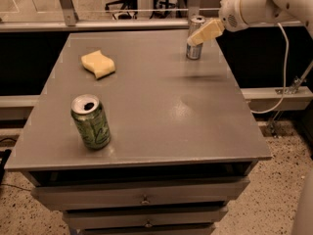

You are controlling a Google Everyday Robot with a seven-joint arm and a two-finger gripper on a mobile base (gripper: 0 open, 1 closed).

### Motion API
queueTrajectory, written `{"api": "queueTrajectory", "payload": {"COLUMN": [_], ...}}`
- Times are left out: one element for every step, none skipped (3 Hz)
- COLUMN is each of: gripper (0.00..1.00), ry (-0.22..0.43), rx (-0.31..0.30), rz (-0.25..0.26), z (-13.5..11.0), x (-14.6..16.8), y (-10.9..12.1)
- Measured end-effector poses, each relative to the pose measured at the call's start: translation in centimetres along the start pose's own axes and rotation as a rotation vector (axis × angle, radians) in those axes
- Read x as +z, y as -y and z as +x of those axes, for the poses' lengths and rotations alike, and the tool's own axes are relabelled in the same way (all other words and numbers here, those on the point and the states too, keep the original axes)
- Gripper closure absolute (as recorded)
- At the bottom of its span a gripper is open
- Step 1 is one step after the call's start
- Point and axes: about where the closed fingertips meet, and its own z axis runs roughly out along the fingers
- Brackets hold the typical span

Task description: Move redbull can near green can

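The redbull can (193,51), slim and silver with blue patches, stands upright near the far right edge of the grey table (161,106). My gripper (205,32) reaches in from the upper right on a white arm and overlaps the upper half of this can. Whether it touches the can cannot be told. The green can (91,122), wider, light green with pale swirls and an open top, stands upright near the table's front left, far from the redbull can.
A yellow sponge (98,64) lies on the far left part of the table. Drawers (144,199) sit below the table's front edge. A metal rail (122,26) runs behind the table. A cable (281,77) hangs at the right.
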Motion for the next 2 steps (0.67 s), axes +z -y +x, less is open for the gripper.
{"api": "queueTrajectory", "payload": {"gripper": [0.00, 0.03], "ry": [0.020, 0.030], "rx": [0.075, 0.147], "rz": [0.034, 0.026], "z": [0.9, 2.1], "x": [2.8, 4.6], "y": [1.8, 2.2]}}
